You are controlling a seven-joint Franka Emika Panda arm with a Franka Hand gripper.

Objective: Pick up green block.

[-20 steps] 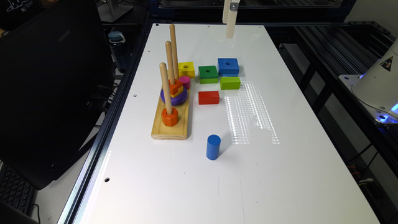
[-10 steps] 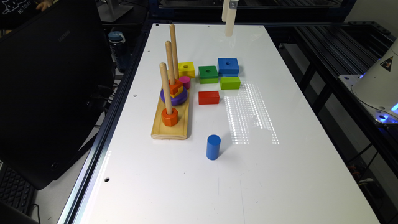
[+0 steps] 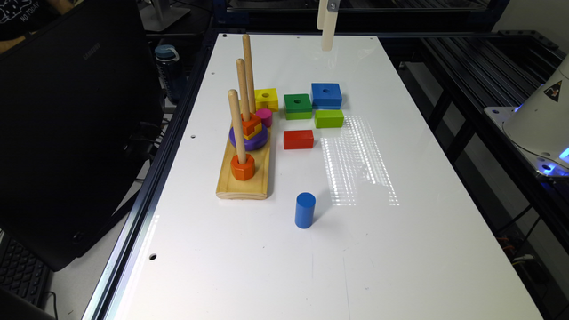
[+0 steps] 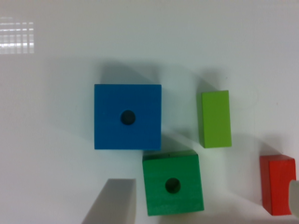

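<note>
Green block (image 3: 298, 106) lies flat on a lighter green block, hole up, untouched; blue block (image 3: 326, 94) just beside one corner, lime block (image 3: 329, 118) near, red block (image 3: 298, 139) further off; gripper (image 3: 326, 26) hangs high above the table's far end, holding nothing; fingers (image 4: 112, 201) stand apart in the wrist view.

The exterior view looks down the table (image 3: 400, 249) lengthwise; the wrist view looks straight down, close, sharing the blue block (image 3: 326, 94) (image 4: 127, 116).

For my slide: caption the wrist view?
Green block beside blue block, seen from above on the white table.
</note>
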